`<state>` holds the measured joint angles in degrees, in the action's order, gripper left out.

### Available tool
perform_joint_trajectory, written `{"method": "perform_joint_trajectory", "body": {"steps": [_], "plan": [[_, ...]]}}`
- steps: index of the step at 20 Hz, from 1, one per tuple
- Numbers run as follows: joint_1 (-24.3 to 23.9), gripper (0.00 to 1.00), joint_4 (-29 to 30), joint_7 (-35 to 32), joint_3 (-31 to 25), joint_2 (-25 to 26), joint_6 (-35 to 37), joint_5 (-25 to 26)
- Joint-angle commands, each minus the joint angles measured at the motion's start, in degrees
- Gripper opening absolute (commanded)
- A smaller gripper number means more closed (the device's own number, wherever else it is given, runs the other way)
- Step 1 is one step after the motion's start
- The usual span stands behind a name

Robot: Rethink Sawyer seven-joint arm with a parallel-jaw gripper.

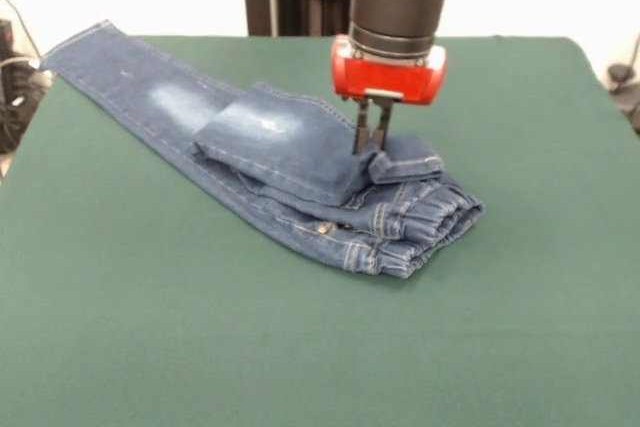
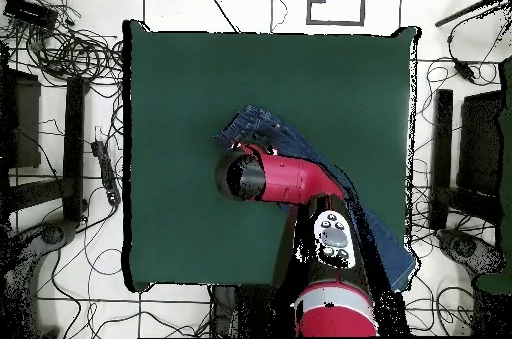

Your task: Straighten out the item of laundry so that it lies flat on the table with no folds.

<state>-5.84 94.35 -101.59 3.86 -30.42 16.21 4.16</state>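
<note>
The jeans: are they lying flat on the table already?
No: in the front view one leg of the jeans is folded back over the waistband, where the gripper meets the fold.

No text, label, brand or number can be read in either view. The jeans [image 1: 300,162] show only stitching and faded patches. The arm's control panel [image 2: 333,234] bears buttons with no legible markings.

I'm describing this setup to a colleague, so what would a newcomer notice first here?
The red and black arm comes down mid-table, its pincer closed on the folded-back leg of the jeans. The jeans lie doubled over on the green table, the other leg stretching to a far corner, the gathered waistband bunched beneath.
</note>
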Motion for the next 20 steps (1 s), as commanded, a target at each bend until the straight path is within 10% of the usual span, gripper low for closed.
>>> {"method": "perform_joint_trajectory", "body": {"steps": [1, 20], "plan": [[-1.46, 0.00, 2.41, -0.15, -3.27, 2.83, 3.78, 4.80], [-5.37, 0.00, 1.39, 5.25, -3.04, 1.15, 15.28, 17.30]]}}
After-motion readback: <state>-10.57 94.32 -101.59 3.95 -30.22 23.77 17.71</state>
